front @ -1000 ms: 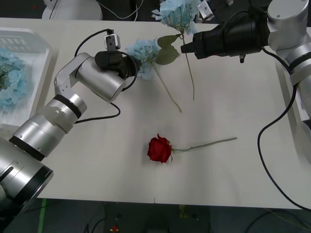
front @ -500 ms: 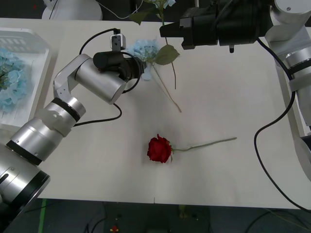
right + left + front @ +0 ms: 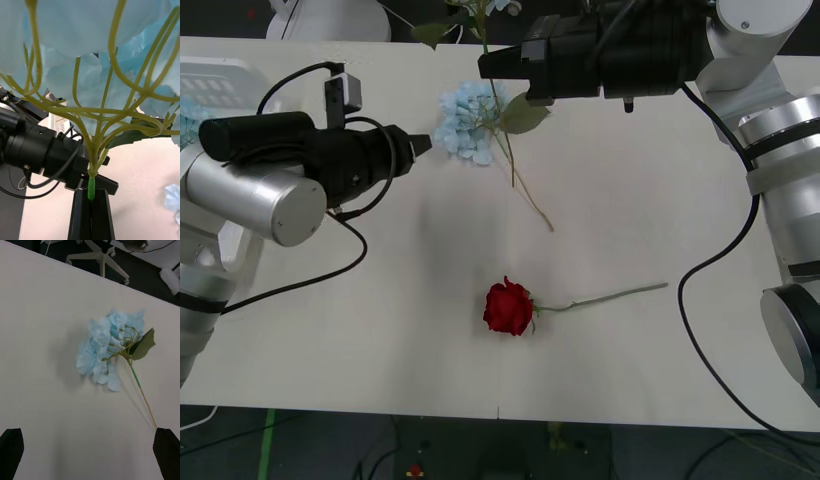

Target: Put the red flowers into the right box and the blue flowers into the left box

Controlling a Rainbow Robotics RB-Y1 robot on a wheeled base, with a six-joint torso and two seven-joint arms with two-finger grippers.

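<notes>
My right gripper (image 3: 486, 66) hangs above the table's far side, shut on the green stem of a blue flower (image 3: 93, 56); its stem (image 3: 504, 140) dangles down toward the table. A second blue flower (image 3: 468, 122) lies on the table below it, also seen as the blue flower (image 3: 107, 348) ahead of my left gripper (image 3: 89, 453). My left gripper (image 3: 416, 147) is open, a little to the left of that flower. One red flower (image 3: 509, 307) lies at the table's middle front, stem pointing right. The left box (image 3: 230, 78) at far left holds blue flowers (image 3: 188, 112). The right box is out of view.
The right arm's silver forearm (image 3: 620, 50) spans the far right of the table. The left arm (image 3: 37, 150) appears in the right wrist view. A black cable (image 3: 710, 300) loops over the table's right side. An office chair base (image 3: 101, 255) stands beyond the table.
The right gripper has carried its blue flower up and to the left. The left arm has swung back to the left, away from the blue flower lying on the table.
</notes>
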